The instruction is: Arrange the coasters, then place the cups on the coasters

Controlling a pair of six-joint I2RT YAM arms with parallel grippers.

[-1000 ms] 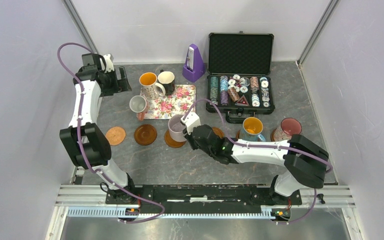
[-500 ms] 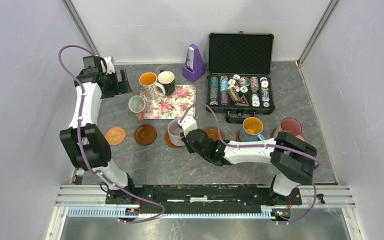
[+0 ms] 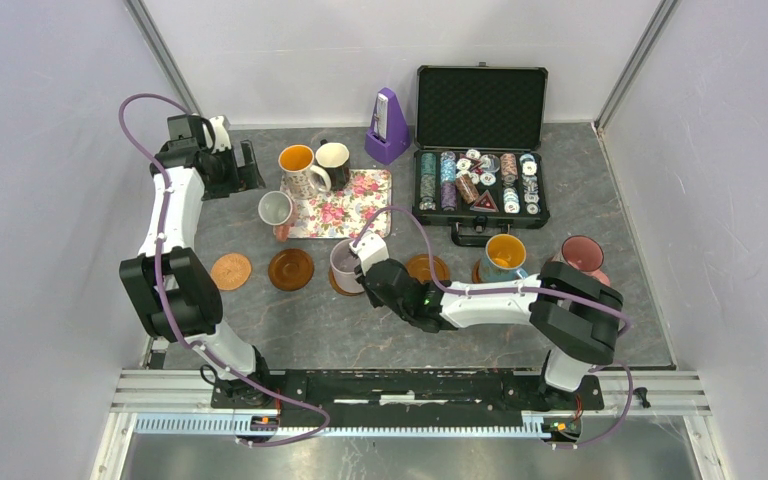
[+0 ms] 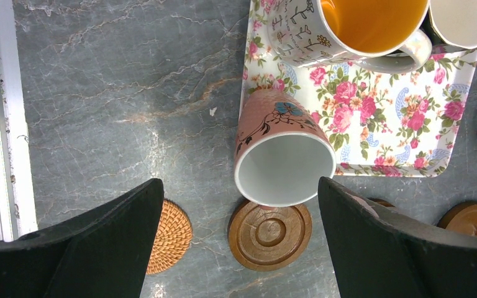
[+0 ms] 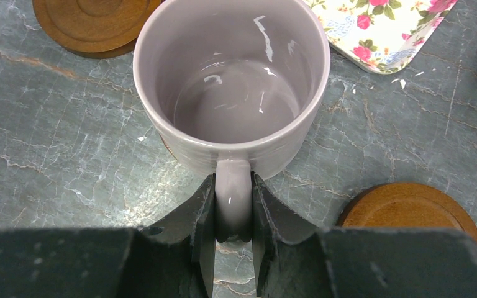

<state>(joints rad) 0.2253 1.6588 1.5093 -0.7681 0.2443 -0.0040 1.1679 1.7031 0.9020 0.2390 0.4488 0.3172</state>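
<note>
Between the right fingers (image 5: 202,220) sits the handle of the lilac mug (image 5: 231,81); they are pinched narrow on it, one on each side. The mug is upright and empty, its bowl just ahead of them, over a wooden coaster (image 3: 344,286) of which only a sliver shows. Whether its base rests on that coaster I cannot tell. Ahead and to the left of these fingers lies a bare coaster (image 5: 93,18), to their right a second bare coaster (image 5: 410,211), and ahead to the right a corner of the floral tray (image 5: 385,25), all on the grey marble worktop (image 5: 49,136).

The left fingers (image 4: 99,248) are spread wide and hold nothing. Between them, farther ahead, is the pink mug (image 4: 282,149) at the tray's edge, with a ringed coaster (image 4: 270,233) just below its mouth. Beside the left one of these fingers lies a woven coaster (image 4: 171,236). Ahead on the tray is a white mug (image 4: 348,25) with an orange inside.
</note>
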